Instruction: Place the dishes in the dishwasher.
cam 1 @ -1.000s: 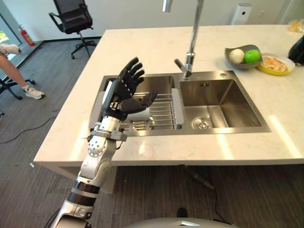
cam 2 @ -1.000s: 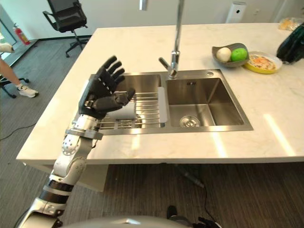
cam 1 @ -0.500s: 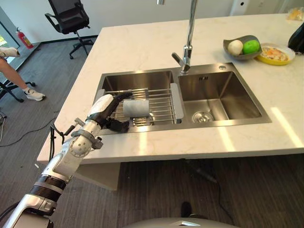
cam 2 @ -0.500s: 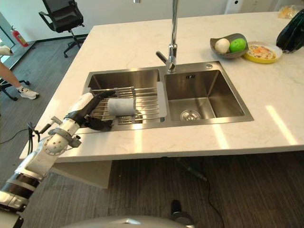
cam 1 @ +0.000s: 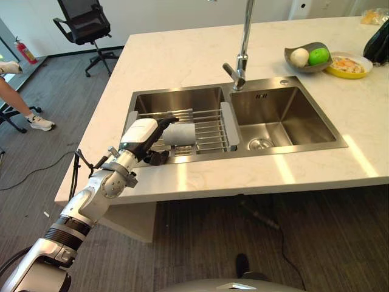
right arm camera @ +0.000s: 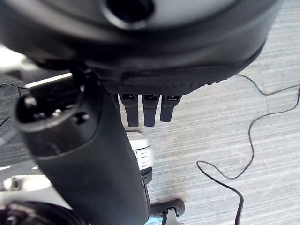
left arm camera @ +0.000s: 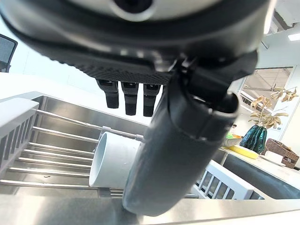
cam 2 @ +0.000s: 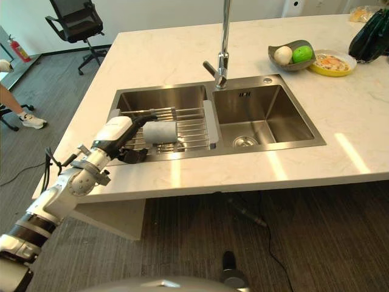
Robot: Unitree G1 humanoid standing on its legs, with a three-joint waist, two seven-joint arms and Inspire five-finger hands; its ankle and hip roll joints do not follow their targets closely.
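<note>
A white cup lies on its side on the wire rack that spans the left basin of the steel sink. My left hand rests over the rack's near left end, right beside the cup. Its fingers point at the cup's open mouth and are straight, and I cannot tell if they touch it. In the left wrist view the cup shows just past the fingers and the thumb, with nothing held. My right hand hangs open above the grey floor.
A tall faucet stands between the two basins. A grey bowl with fruit and a yellow plate sit at the counter's far right. An office chair and a person's leg are off to the left.
My left hand came down from its raised, spread pose above the sink to the rack's near left end, then edged closer to the cup. The camera has shifted slightly.
</note>
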